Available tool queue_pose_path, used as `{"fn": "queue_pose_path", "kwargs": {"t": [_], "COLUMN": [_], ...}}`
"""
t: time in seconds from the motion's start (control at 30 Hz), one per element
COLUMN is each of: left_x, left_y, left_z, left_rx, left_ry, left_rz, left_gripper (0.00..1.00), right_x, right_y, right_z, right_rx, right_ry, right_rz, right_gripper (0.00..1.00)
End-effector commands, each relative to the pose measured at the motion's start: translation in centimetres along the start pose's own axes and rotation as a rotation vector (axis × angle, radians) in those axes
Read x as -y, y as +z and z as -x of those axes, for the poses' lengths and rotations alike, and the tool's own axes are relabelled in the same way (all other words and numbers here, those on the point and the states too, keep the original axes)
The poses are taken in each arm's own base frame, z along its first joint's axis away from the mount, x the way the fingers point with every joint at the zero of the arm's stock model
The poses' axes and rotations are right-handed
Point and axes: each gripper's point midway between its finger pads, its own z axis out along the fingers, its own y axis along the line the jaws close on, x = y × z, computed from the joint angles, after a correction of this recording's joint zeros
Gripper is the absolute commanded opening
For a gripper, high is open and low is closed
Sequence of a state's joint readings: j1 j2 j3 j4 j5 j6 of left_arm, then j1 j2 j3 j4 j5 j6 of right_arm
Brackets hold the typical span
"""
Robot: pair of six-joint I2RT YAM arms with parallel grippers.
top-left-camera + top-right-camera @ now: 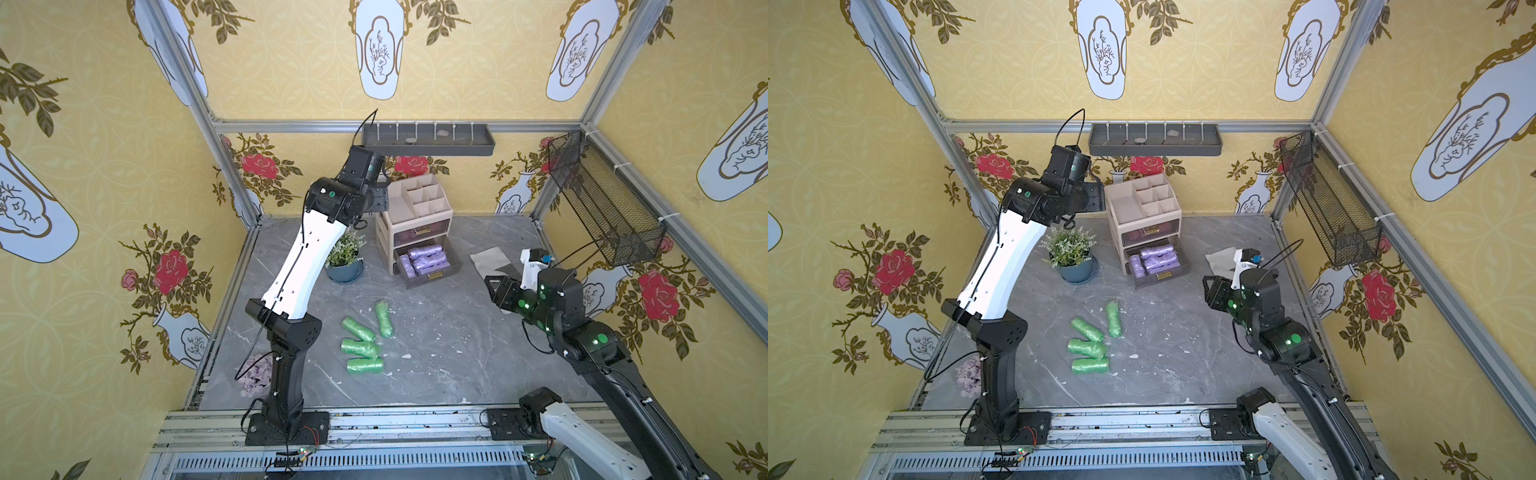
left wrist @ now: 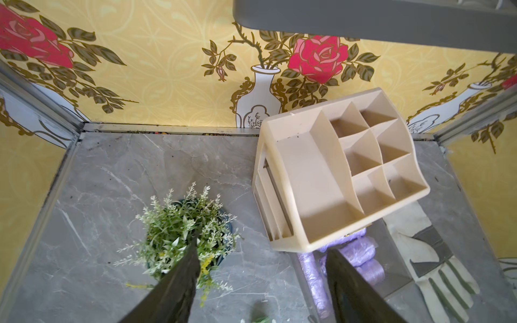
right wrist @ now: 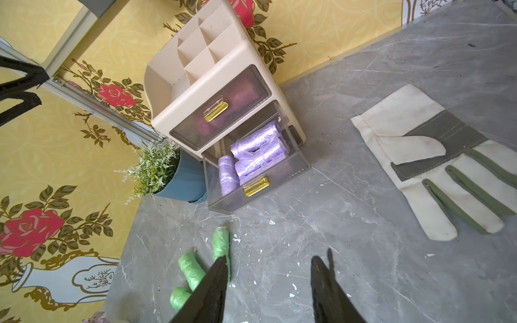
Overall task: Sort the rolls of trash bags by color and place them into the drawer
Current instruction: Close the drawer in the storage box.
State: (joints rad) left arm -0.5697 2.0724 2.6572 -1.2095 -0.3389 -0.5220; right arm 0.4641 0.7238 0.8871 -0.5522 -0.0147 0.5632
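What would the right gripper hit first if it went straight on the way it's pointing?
Most likely bare tabletop, between the green rolls and the glove. The right gripper tilts down at it, open and empty; exact depth is unclear.

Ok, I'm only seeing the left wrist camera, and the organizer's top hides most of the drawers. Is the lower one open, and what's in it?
Observer: Yes, the lower drawer is pulled out, and only lilac rolls lie in it.
Operator: And the upper one?
Observer: The upper drawer is shut; its tinted front is too dim to show what's inside.
Operator: Any rolls out on the table?
Observer: Four green rolls lie close together on the table, in front of the organizer, toward the arms' bases.
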Motion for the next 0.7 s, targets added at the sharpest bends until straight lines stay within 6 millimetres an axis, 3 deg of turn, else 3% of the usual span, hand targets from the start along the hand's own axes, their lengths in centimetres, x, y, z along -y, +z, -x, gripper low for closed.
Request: {"fn": "queue_pose_path", "kwargs": {"t": [0.0, 0.37, 0.67], "left_x": [0.4, 2.6, 3.0], "left_y": [1.9, 7.1, 10.4], "left_z": [-1.2, -2.2, -3.6], "left_rx": [-0.043, -0.054, -0.081], "left_ry": [-0.098, -0.158, -0.177], "left_rz": [0.015, -0.015, 0.002], "left_gripper": [0.68, 0.62, 0.57], "right_x": [0.7, 1.1, 1.2], "right_y": [-0.4, 0.0, 0.6], "right_z": [0.0, -1.0, -1.6], "right_rx": [0.031, 0.011, 0.013], "right_ry": [0.040, 0.058, 0.095], "right_rz": [-0.021, -0.017, 0.007], "right_gripper": [0.49, 0.50, 0.50]}}
